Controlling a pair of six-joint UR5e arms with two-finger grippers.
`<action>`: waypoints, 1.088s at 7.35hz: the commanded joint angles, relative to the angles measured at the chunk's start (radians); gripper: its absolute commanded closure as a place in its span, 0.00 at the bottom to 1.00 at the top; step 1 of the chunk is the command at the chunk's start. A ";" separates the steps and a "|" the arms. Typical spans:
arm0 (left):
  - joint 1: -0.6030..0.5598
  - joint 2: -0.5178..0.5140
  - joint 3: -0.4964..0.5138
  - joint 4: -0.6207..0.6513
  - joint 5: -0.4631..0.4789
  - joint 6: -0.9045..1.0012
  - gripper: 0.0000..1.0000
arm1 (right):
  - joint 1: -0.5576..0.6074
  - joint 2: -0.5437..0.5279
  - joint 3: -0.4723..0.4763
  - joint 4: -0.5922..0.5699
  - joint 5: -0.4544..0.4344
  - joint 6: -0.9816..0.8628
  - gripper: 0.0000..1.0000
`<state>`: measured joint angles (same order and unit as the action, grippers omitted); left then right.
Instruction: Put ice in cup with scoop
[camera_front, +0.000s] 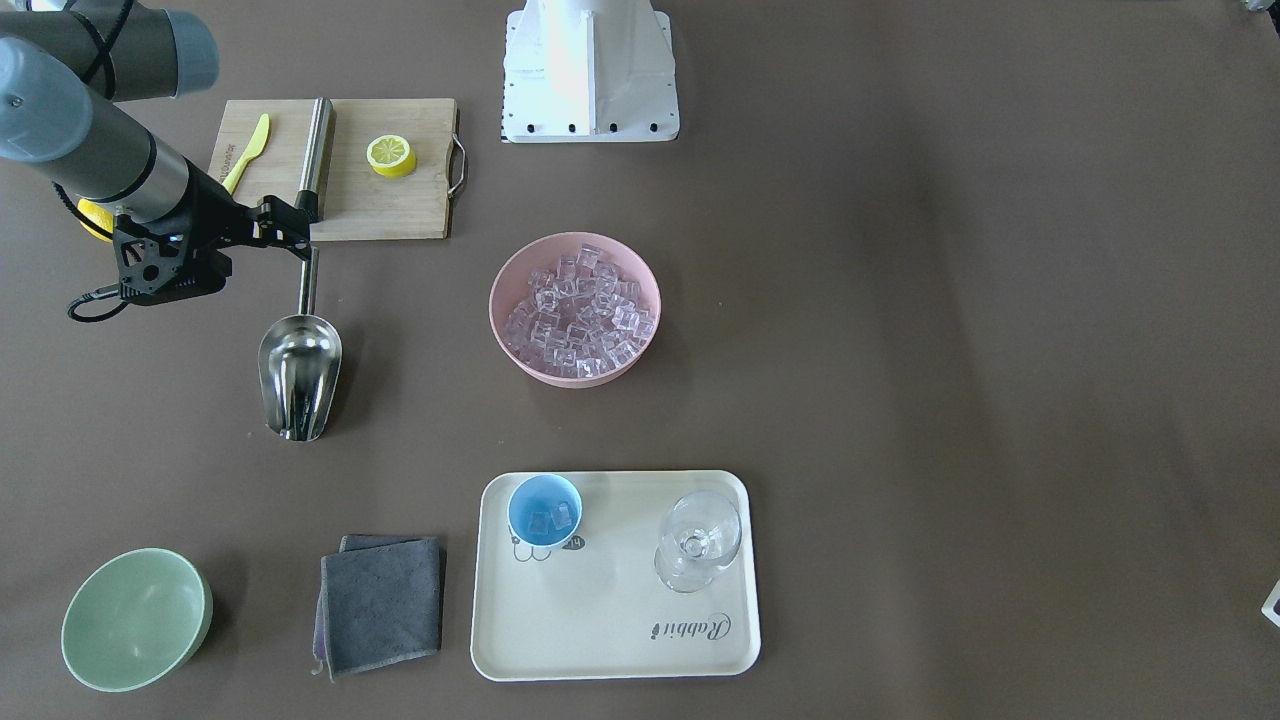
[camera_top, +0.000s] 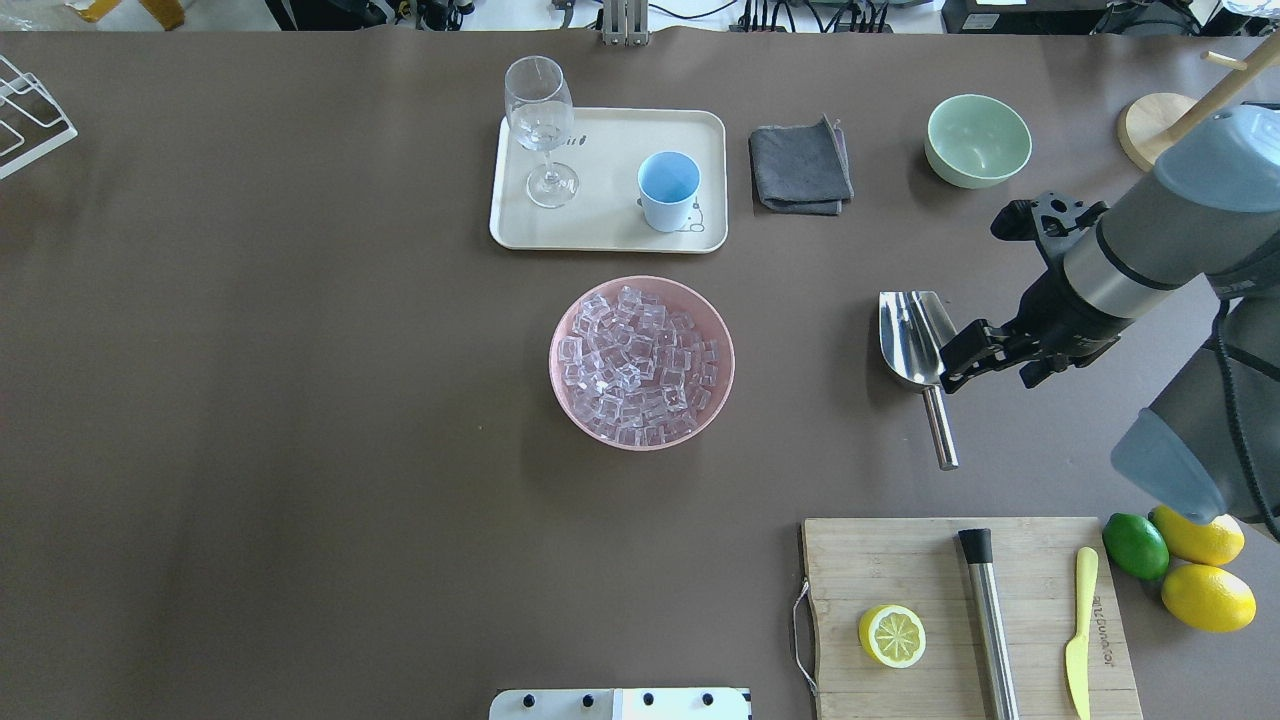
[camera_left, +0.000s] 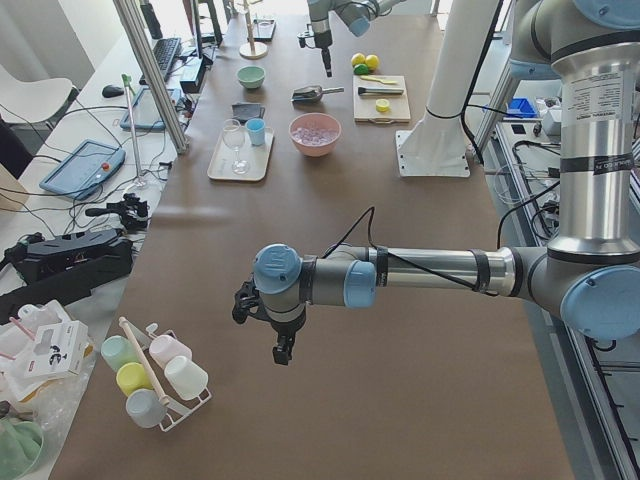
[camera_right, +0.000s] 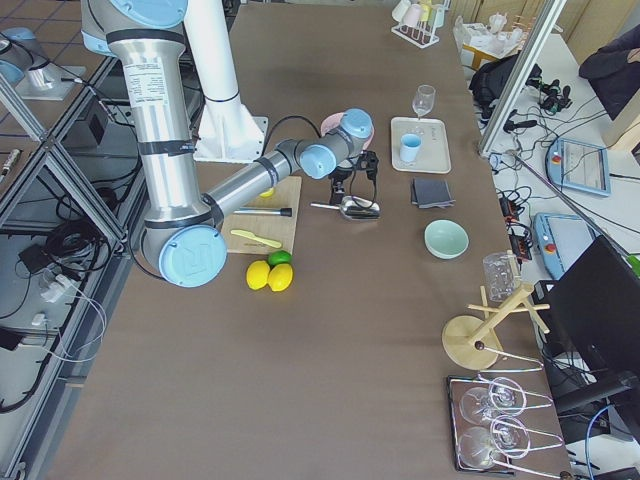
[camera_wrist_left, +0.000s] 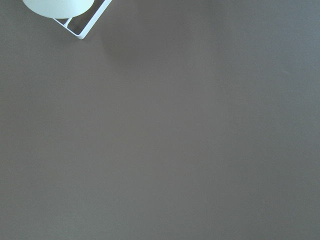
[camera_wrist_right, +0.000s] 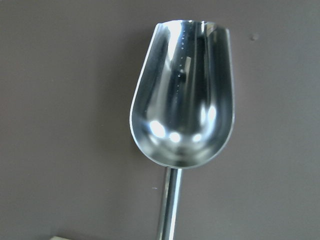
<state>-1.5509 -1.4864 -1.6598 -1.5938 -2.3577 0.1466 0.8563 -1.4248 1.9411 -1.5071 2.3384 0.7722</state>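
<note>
Brown table (camera_front: 900, 400): the cup (camera_front: 528, 497) on the tray (camera_front: 620, 620) holds a few cubes of ice (camera_front: 563, 515), and the pink bowl (camera_front: 575, 378) is full of it. The scoop (camera_front: 299, 370) lies empty. The right tool (camera_front: 295, 230) hovers over its handle, seemingly open and holding nothing. Whether the left tool (camera_left: 284, 350) is open, I cannot tell.

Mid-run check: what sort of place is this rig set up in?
Most likely a robotics lab staged as a drinks station: a white robot pedestal, a tablet on the side bench, and props like the pink bowl of ice and a cutting board.
</note>
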 joint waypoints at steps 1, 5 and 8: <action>0.000 0.000 0.000 0.000 0.000 0.001 0.02 | 0.098 -0.106 0.048 -0.037 -0.036 -0.297 0.01; 0.005 0.000 0.003 -0.002 0.003 0.001 0.02 | 0.309 -0.314 0.015 -0.041 -0.051 -0.562 0.00; 0.009 -0.003 0.006 -0.002 0.008 -0.001 0.02 | 0.614 -0.350 -0.153 -0.094 -0.044 -0.812 0.00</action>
<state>-1.5432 -1.4884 -1.6544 -1.5948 -2.3511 0.1461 1.3047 -1.7602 1.8823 -1.5576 2.2922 0.0742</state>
